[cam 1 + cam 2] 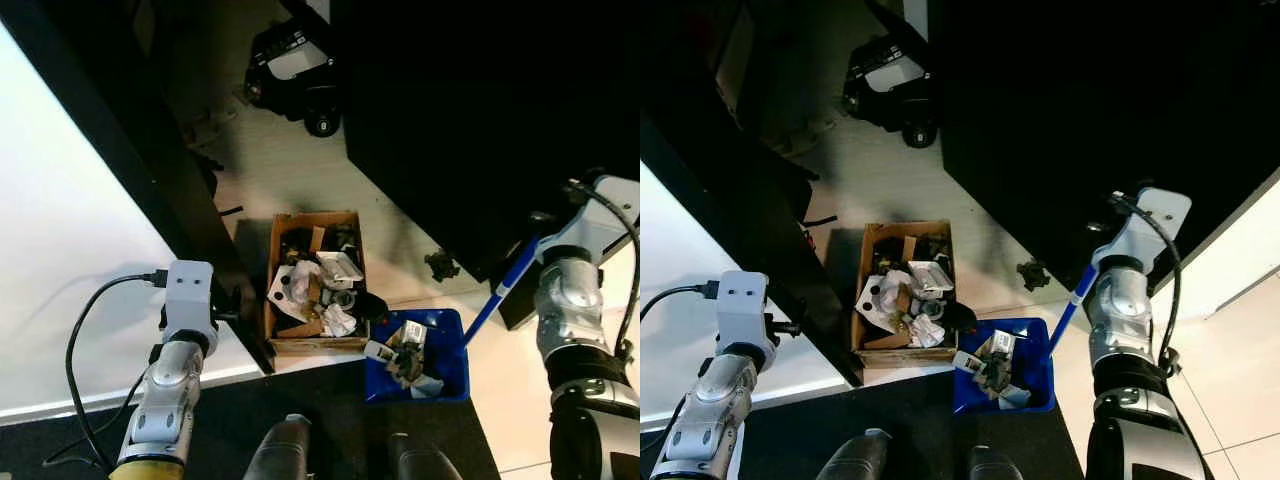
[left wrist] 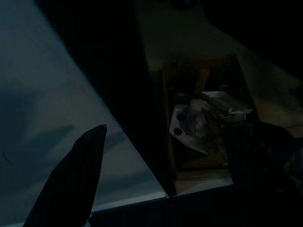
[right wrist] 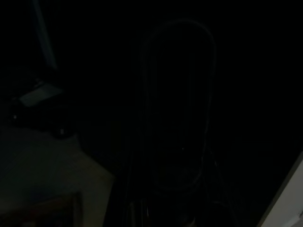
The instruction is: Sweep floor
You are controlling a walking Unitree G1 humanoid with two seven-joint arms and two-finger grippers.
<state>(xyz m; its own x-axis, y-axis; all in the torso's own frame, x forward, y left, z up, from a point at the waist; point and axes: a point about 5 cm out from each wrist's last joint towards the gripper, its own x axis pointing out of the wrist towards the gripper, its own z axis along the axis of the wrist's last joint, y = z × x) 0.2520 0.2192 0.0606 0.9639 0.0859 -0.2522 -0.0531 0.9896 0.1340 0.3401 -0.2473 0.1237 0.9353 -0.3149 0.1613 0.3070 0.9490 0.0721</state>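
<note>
The floor [image 1: 300, 170] is pale tile, running into shade beneath dark furniture. The left pincer [image 2: 71, 179] hangs by a white panel [image 1: 70, 250]; how far it is open cannot be told. A cardboard box [image 1: 315, 283] of scraps sits just beside a blue dustpan [image 1: 420, 357] loaded with litter. The right arm [image 1: 575, 320] stands by the dustpan's blue handle [image 1: 505, 290]; its pincer's state cannot be told.

Blue dustpan [image 1: 448, 352] on floor, apparently full of litter.

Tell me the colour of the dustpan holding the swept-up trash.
Blue, handle included. The dustpan shows best in the left eye view, beside the cardboard box.
</note>
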